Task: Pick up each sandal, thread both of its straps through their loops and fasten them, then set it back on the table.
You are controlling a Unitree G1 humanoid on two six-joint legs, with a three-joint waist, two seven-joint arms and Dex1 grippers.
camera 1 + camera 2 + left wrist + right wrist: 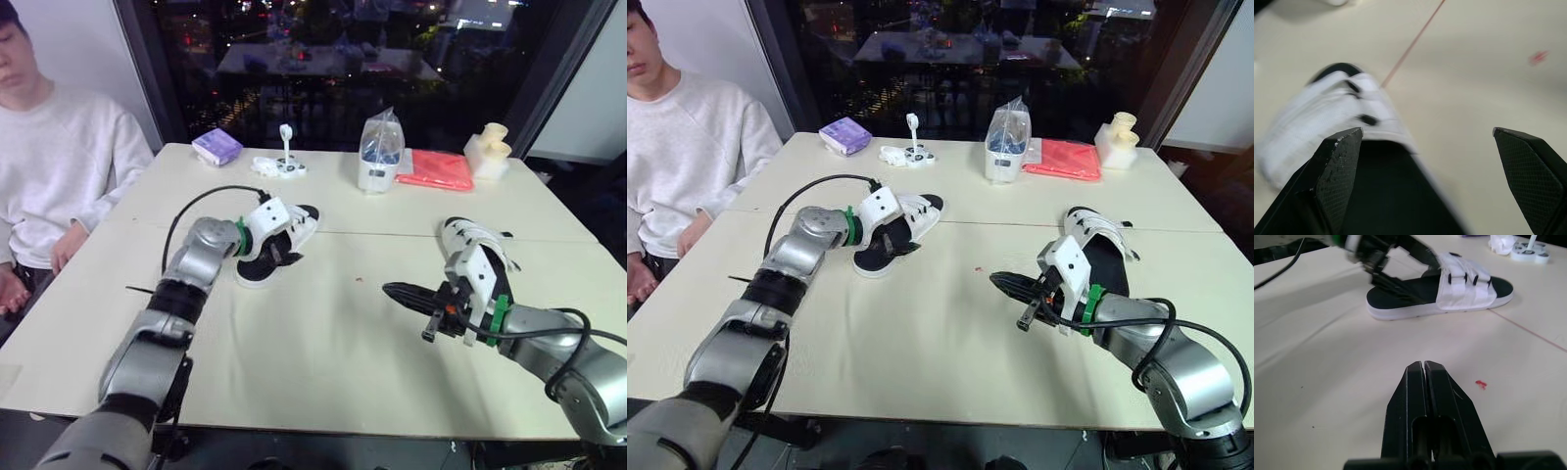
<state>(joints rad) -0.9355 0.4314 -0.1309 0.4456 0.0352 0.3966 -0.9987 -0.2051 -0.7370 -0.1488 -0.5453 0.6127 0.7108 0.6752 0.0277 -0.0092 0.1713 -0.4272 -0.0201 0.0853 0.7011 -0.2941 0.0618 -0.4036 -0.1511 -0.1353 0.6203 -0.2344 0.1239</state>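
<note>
A black sandal with white straps (pixel 1449 293) lies flat on the table's left half, its two straps closed across it. My left gripper (pixel 279 257) hovers open over its heel end, one finger (pixel 1337 166) above the black footbed, nothing held. A second black-and-white sandal (pixel 1097 245) lies on the right side of the table, behind my right wrist. My right gripper (pixel 1004 286) is shut and empty, low over the bare table, pointing toward the left sandal.
A person in a white sweater (pixel 59 166) sits at the table's left edge. Along the far edge stand a purple packet (pixel 217 146), a small white stand (pixel 282 164), a clear-bagged device (pixel 379 152), a red cloth (pixel 436 168) and a cream block (pixel 488 152).
</note>
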